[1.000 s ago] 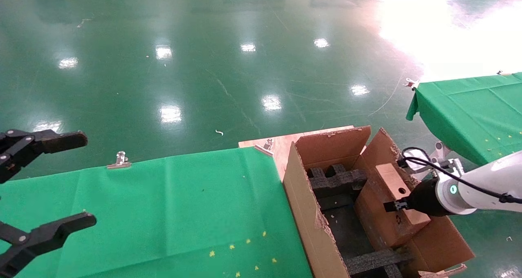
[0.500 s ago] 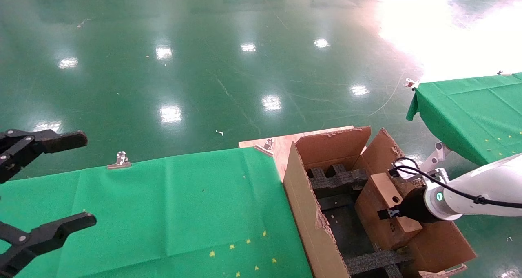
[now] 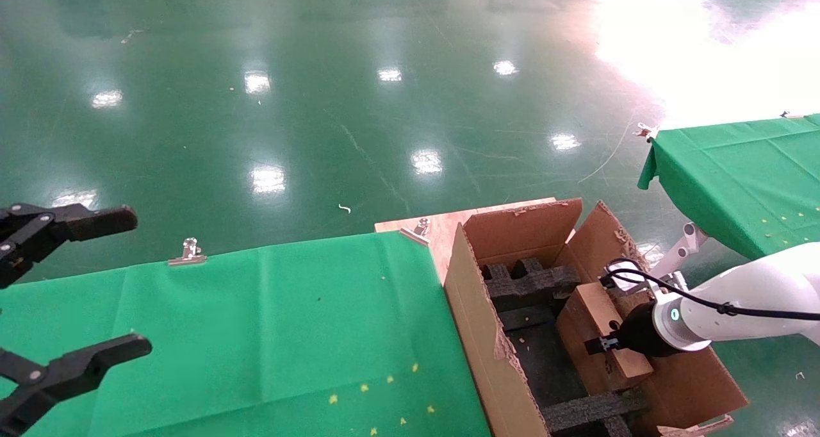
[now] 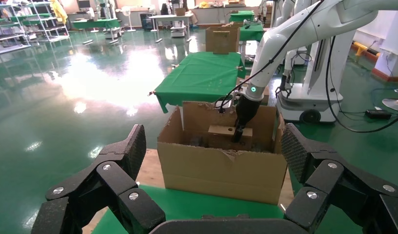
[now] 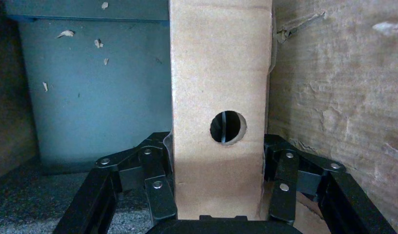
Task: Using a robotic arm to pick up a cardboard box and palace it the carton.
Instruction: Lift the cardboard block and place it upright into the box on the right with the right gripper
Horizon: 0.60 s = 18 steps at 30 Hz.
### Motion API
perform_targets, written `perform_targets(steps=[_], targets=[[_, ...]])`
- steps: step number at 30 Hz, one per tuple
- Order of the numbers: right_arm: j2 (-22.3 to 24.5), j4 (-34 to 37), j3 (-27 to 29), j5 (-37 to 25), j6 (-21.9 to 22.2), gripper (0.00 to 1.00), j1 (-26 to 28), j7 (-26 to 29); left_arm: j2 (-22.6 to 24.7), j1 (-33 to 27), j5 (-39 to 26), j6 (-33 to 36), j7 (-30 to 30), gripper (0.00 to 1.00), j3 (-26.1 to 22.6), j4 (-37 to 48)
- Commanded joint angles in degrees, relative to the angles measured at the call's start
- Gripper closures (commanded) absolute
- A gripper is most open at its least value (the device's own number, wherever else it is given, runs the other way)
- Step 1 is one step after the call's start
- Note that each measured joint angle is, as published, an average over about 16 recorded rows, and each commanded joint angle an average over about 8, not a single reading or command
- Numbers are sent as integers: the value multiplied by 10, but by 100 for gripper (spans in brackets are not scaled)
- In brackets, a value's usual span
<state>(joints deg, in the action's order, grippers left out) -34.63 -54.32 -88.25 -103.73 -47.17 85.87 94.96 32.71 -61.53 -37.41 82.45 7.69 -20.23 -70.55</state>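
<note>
The small cardboard box (image 3: 589,310), brown with a round hole, sits inside the large flapped carton (image 3: 474,321), close to its right wall. My right gripper (image 3: 608,344), on the white arm (image 3: 737,299) with a green ring light, is shut on the box. In the right wrist view the fingers (image 5: 158,170) press both sides of the box (image 5: 219,73) just below the hole, with the carton wall (image 5: 343,97) alongside. The left wrist view shows the carton (image 4: 221,168) and the box (image 4: 221,130) inside it. My left gripper (image 3: 138,282) is open and empty at the far left.
Black foam inserts (image 3: 528,280) line the carton's far and near ends. The carton stands on a wooden board (image 3: 442,229) beside a green-clothed table (image 3: 256,321) held by metal clips (image 3: 188,252). A second green table (image 3: 737,168) stands at the right, on a glossy green floor.
My right arm has moved the small box down, deeper into the carton. The left gripper has not moved.
</note>
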Motion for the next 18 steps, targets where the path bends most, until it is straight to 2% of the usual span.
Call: perform_targets(steps=[1, 2, 18], targets=[[-3, 6, 0, 4, 1, 7, -1, -6, 0, 0, 0, 0, 0, 0, 0, 0], [-3, 6, 0, 4, 0, 0, -1, -6, 0, 0, 0, 0, 0, 0, 0, 0], [7, -7, 3, 1, -4, 0, 7, 2, 0, 0, 0, 0, 0, 0, 0, 0]])
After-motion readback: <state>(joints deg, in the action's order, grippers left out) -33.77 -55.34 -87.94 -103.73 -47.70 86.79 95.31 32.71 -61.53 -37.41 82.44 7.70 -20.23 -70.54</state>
